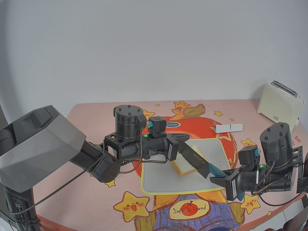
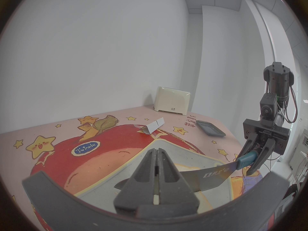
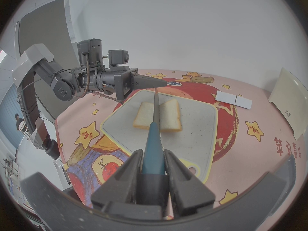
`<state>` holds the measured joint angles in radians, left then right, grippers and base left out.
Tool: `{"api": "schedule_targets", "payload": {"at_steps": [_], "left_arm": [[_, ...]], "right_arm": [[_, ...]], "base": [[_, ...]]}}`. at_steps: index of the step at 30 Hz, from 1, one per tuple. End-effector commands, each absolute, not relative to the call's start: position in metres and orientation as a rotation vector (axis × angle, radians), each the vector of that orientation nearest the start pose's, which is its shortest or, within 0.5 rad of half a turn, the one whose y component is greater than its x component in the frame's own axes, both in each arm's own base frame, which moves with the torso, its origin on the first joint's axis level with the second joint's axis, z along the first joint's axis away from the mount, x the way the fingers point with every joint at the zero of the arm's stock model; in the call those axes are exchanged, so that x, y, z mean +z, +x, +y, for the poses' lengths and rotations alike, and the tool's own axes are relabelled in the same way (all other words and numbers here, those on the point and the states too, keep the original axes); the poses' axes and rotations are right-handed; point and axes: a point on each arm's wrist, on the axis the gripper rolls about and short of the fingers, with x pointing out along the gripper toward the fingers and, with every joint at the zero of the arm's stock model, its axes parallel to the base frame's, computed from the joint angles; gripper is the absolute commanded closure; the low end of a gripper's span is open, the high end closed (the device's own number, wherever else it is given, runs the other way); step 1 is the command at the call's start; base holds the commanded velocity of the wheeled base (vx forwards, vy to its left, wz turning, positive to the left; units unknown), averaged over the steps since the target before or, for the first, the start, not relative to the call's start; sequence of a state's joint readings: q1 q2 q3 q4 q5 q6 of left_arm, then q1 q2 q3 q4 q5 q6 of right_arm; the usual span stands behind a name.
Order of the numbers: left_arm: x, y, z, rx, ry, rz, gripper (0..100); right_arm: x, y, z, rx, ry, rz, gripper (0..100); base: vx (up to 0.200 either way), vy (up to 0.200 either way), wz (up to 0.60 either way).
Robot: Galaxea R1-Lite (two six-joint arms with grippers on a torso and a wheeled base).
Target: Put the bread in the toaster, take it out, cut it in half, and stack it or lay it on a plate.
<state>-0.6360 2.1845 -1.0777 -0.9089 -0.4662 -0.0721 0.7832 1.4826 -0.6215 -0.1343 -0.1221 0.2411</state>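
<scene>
Near right, the right end effector clamps the knife by its teal handle. The blade hides the middle of the bread on the cutting board, so I cannot tell whether it is cut. The left end effector, pinched closed and empty, sits by the blade's far end. The toaster stands far right.

From the head we look forward and steeply down over the pink cartoon-printed table, both arms close beneath us. Our left wrist camera sits right behind its own black two-finger gripper and faces low across the table toward the cream boxy toaster and the right arm's black gripper. Our right wrist camera looks along the teal-handled steel knife, back toward the left arm. All three views share the pale grey, yellow-rimmed cutting board and the slice of white bread.
</scene>
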Motion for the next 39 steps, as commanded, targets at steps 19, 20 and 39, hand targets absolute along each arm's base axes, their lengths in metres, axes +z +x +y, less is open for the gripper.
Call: {"api": "schedule_targets", "payload": {"at_steps": [19,20,39], "left_arm": [[0.1095,0.3257,-0.2581,-1.102,-0.049,0.221,100],[0.1091,0.3255,-0.258,-1.102,-0.049,0.223,100],[0.1039,0.3265,-0.2579,-1.099,-0.048,0.237,100]], "right_arm": [[0.1413,0.1586,0.1542,0.538,-0.112,0.763,100],[0.1413,0.1586,0.1542,0.538,-0.112,0.763,100],[0.1487,0.1583,0.153,0.543,-0.088,0.726,100]], "base": [[0.0,0.0,0.0],[0.0,0.0,0.0],[0.0,0.0,0.0]]}}
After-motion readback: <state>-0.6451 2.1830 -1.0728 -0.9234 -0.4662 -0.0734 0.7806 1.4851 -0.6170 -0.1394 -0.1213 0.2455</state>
